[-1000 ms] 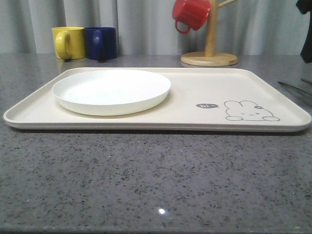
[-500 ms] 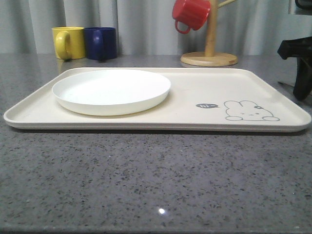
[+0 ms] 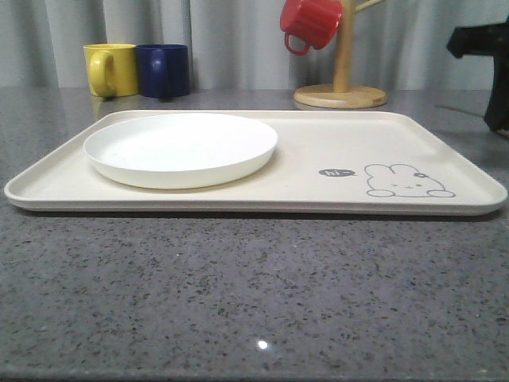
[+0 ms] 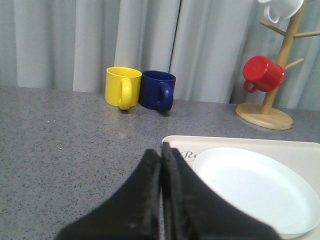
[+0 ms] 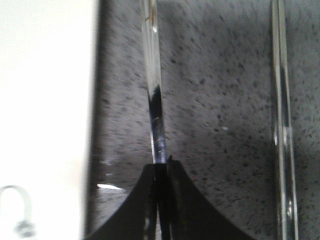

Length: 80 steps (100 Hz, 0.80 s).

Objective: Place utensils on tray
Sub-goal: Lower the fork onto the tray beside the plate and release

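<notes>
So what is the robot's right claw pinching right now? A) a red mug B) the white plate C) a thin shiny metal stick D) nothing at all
C: in the right wrist view, the right gripper is shut on a slim silver utensil above the grey counter, beside the tray.

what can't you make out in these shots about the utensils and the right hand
- Which utensil the right hand pinches: right wrist view shows a slim silver shaft, ends cut off by the frame.
- Second silver utensil on the counter: blurred, both ends cut off.
- Front view: the right hand is cropped by the edge, so its grip is unseen.
- The tray script is out of frame in the left wrist view.
</notes>
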Tool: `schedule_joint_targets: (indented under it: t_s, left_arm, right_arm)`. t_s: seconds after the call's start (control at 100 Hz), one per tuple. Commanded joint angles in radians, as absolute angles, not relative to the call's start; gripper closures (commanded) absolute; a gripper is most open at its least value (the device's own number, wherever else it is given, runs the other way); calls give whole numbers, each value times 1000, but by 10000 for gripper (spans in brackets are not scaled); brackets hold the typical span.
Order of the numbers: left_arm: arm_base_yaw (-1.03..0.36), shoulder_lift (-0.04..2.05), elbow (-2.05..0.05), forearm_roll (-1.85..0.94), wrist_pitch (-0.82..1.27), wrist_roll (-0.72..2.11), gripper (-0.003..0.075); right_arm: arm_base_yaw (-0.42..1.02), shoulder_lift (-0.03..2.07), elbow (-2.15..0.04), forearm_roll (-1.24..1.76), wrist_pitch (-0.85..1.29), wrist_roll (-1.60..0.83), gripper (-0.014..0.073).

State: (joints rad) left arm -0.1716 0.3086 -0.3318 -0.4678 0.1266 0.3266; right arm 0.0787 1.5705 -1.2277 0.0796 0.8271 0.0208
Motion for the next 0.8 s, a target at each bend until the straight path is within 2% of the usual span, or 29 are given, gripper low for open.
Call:
schedule_joint_targets:
  t_s: [0.0,0.23,0.49,0.63,0.79]
  left_arm:
    - [-177,315,-357,-470,49,321,738]
    - [-177,315,-357,-470,49,321,738]
    - [-177,315,-357,-470,49,321,738]
    - [-177,315,-357,-470,49,321,738]
    - [-177,315,-357,-470,49,321,738]
  right_arm:
    - [117,1484,-1297,90,832,72,625]
    - [300,1458,-1343,73,810,266,625]
    - [494,1528,-1345,-185,714,648,625]
    - [540,1586,-1348,-273,698,781,625]
    - [543,1642,-1348,-267,656,805,625]
